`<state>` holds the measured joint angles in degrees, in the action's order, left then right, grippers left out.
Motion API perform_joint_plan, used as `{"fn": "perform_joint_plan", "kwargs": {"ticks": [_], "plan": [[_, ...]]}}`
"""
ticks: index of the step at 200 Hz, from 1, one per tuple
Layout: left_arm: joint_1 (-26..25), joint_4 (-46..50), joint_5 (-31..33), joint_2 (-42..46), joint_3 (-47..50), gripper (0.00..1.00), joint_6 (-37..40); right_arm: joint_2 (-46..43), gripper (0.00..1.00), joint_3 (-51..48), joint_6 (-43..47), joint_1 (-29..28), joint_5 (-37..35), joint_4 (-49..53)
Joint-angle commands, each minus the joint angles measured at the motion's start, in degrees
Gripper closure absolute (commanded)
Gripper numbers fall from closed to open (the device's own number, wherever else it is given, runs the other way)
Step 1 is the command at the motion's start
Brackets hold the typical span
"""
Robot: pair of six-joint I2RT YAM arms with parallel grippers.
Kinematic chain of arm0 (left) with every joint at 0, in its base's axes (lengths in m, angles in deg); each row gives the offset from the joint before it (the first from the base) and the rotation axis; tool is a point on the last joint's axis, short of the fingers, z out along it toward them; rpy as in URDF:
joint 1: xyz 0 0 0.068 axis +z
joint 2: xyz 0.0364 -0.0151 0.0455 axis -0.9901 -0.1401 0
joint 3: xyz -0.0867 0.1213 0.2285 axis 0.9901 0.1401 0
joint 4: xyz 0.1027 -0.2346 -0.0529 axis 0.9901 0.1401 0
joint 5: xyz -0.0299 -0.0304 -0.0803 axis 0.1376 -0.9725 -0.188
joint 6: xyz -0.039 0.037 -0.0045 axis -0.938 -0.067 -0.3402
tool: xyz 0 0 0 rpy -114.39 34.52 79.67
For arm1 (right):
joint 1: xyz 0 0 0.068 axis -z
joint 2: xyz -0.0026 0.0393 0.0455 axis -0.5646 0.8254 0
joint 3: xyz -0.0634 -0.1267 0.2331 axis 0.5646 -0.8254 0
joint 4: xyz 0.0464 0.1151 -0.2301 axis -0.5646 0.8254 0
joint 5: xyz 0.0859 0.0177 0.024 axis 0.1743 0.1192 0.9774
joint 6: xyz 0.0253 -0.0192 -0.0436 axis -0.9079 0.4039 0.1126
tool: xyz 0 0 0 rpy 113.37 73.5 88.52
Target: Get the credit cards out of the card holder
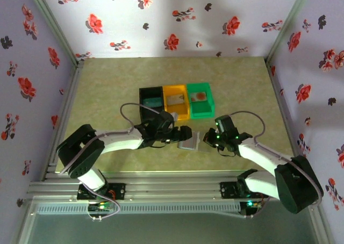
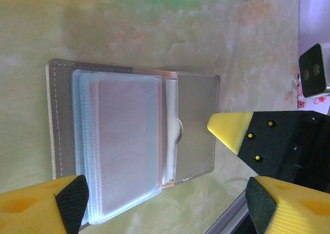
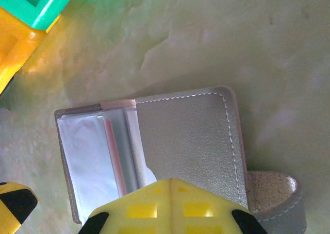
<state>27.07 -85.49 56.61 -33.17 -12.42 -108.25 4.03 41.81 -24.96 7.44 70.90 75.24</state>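
**Right gripper pins the open wallet; left gripper spread above it.** Your right gripper [image 3: 170, 195], its yellow fingers pressed together, sets its tip on the bare inner panel of the flat grey-silver two-panel card holder [image 3: 191, 141]. The card holder lies open on the pale green marbled table [image 1: 107, 88], close to its near edge and in front of the bins.

Your left gripper [image 2: 165, 208] hangs over the same card holder with its jaws spread wide. One yellow-and-black finger [image 2: 41, 203] sits at the corner of the panel that carries the clear plastic sleeves [image 2: 87, 156]. You cannot tell whether it touches them.

There is one card holder and a stack of several sleeves. One pale card with a reddish edge [image 2: 129, 126] shows through them; any others inside cannot be counted.

Three plastic bins stand touching in a row toward the middle of the table, and each holds one small flat card:
- **Black bin** [image 1: 142, 101]: a teal-grey card [image 1: 152, 100].
- **Orange bin** [image 1: 177, 114]: a pale card [image 1: 176, 99].
- **Green bin** [image 1: 200, 110]: a pale card with a red-orange blot [image 1: 199, 97].
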Motion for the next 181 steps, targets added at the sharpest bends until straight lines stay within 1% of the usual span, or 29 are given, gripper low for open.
{"fn": "perform_joint_plan", "kwargs": {"ticks": [1, 41, 58, 124, 134, 166, 181], "plan": [[-0.4, -2.0, -1.2, -1.8, -1.8, 0.18, -1.4, 1.4, 1.00, -1.8, 2.1, 0.8, -0.7, -2.9], [-0.4, -2.8, -1.6, -3.7, -1.7, 0.18, -2.4, 5.0, 1.00, -2.4, 3.2, 1.4, 2.8, -6.5], [-0.4, -2.7, -1.7, -4.2, -2.0, 0.22, -2.5, 5.4, 1.00, -2.5, 3.4, 1.4, 2.9, -6.8], [-0.5, -5.0, -2.4, -6.0, -2.0, 0.23, -4.1, 6.1, 1.00, -2.7, 4.3, 1.4, 3.3, -6.9], [-0.5, -5.2, -2.4, -6.1, -1.8, 0.25, -4.2, 6.3, 1.00, -2.7, 4.2, 1.4, 3.4, -7.2], [-0.5, -4.0, -2.4, -6.3, -1.9, 0.28, -3.5, 6.1, 1.00, -2.7, 4.2, 1.4, 3.5, -7.2], [-0.5, -2.1, -1.8, -6.4, -2.4, 0.28, -2.9, 6.2, 1.00, -2.6, 4.2, 1.4, 3.6, -7.1]]}}
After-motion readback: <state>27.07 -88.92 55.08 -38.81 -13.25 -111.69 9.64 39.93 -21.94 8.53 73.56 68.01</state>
